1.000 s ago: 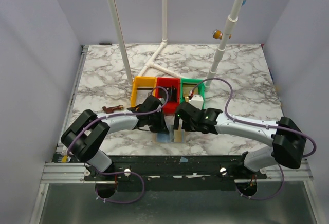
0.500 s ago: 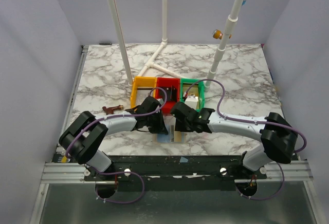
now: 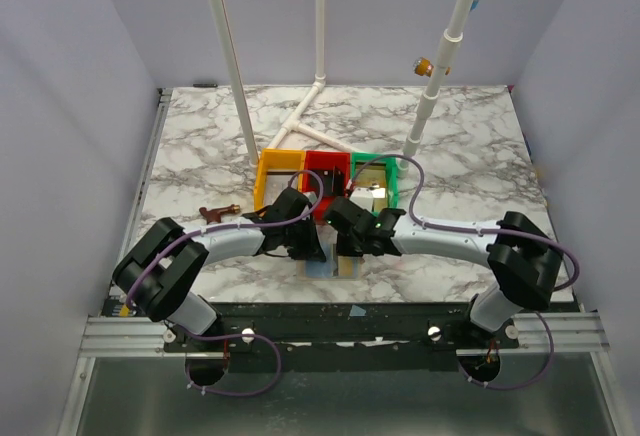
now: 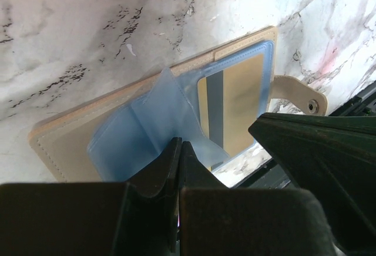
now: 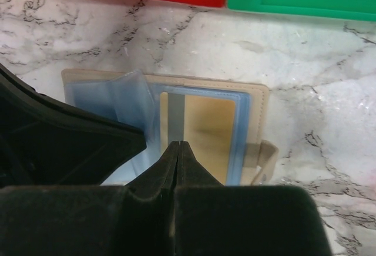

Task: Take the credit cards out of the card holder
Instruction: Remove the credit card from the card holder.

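Note:
The card holder (image 5: 254, 94) lies open on the marble near the table's front edge (image 3: 336, 266), tan with pale blue clear sleeves. One gold credit card (image 5: 208, 127) with a grey stripe sits in the right sleeve (image 4: 238, 106). My right gripper (image 5: 179, 144) is shut, its tips a little above the card; nothing shows between them. My left gripper (image 4: 179, 144) is shut too, tips on a blue sleeve leaf (image 4: 141, 124) that buckles upward. I cannot tell whether it pinches the leaf. Both grippers meet over the holder (image 3: 330, 241).
Yellow (image 3: 275, 171), red (image 3: 322, 164) and green (image 3: 390, 181) trays stand in a row just behind the holder. The green one holds a tan flat thing and a white piece, the red one a black object. A brown tool (image 3: 215, 213) lies left. White pipes rise behind.
My right gripper has closed from wide open, and its arm has swung left and forward over the holder. The left gripper has stayed shut in place.

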Motion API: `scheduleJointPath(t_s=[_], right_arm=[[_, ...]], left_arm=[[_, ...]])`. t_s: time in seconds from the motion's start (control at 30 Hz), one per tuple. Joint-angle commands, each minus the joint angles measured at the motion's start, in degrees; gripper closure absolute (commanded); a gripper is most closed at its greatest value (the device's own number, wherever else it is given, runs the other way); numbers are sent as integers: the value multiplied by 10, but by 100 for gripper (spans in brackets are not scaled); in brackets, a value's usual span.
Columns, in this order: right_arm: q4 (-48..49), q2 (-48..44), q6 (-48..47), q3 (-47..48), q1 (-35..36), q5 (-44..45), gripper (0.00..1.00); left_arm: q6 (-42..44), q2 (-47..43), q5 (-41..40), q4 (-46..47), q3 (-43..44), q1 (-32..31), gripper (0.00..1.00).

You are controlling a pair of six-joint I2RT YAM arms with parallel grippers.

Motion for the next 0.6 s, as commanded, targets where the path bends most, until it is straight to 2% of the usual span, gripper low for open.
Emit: scheduleJointPath(t_s=[0.0,0.57], right_arm=[[11,27,-12,25,-2,-21,99],[85,39,-1,-41,-2,-83,99]], left_arm=[[4,-14,-4,8,-11,4,100],[9,-60,-3,-21,-4,6,100]])
